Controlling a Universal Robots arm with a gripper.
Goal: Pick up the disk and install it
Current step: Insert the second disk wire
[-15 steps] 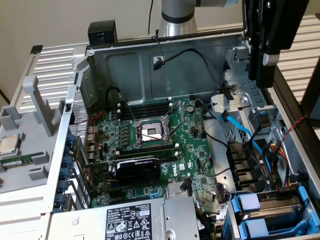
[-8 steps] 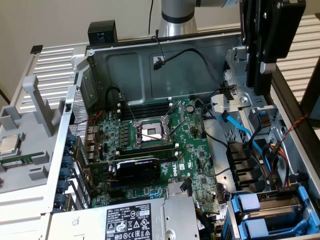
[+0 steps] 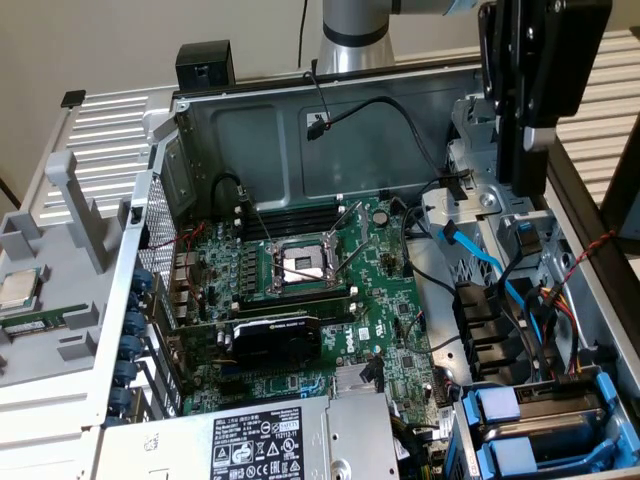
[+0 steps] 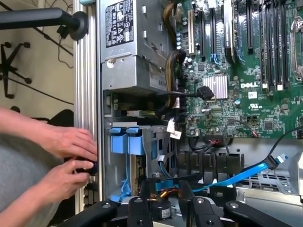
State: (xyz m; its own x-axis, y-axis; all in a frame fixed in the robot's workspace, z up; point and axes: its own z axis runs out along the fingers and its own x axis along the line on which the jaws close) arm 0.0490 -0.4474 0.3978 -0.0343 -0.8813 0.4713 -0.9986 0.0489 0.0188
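The disk, silver metal in a blue plastic frame, lies in the drive cage at the near right corner of the open computer case. Its blue front tabs appear in the wrist view beside the case wall. My gripper hangs high above the case's right side, further back than the cage. In the wrist view its fingers stand apart over cables, and the gripper is open with nothing held. The disk's label is hidden.
A person's hands work at the case's outer edge next to the drive cage. The grey power supply sits beside the cage, with the motherboard behind it. Blue and black cables cross the right side. A processor chip lies outside on the exterior view's left.
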